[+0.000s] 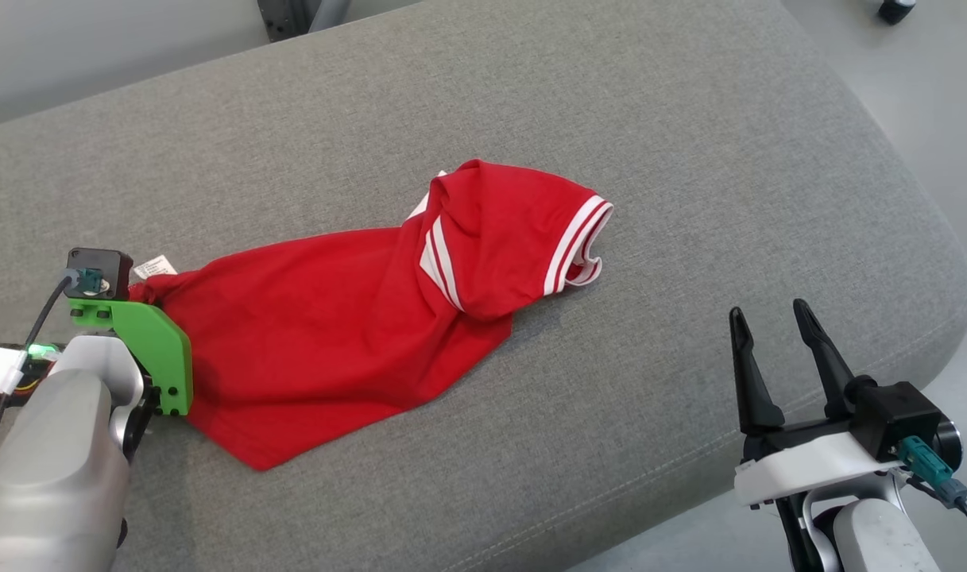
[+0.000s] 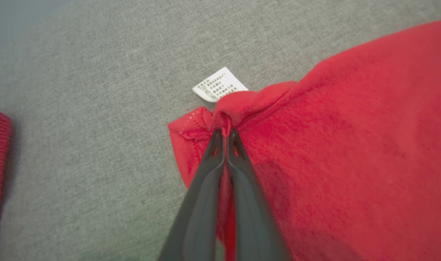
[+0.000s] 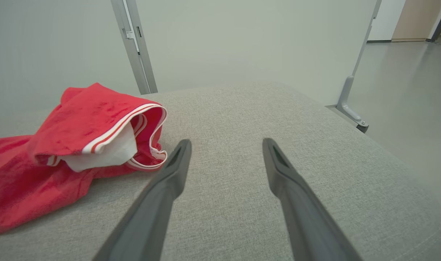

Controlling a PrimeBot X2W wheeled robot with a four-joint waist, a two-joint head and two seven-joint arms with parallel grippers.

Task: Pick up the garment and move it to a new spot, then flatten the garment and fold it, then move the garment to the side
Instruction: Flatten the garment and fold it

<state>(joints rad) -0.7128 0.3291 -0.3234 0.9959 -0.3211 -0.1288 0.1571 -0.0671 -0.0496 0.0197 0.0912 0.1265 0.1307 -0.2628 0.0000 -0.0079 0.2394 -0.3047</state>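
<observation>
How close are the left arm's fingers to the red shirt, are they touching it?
Touching. The left wrist view shows the left fingers shut together, pinching an edge fold of the red shirt between their tips, beside its white label.

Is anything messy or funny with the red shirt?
Yes. The red shirt lies crumpled on the grey cushion, its striped sleeve flopped over the body, and its white care label pokes out beside the corner the left tool pinches.

silver-grey arms (image 1: 46, 477) bear a green bracket (image 1: 149, 345), teal connectors (image 1: 924, 465), black cables (image 1: 34, 326) and dark fingers (image 1: 749, 373).
</observation>
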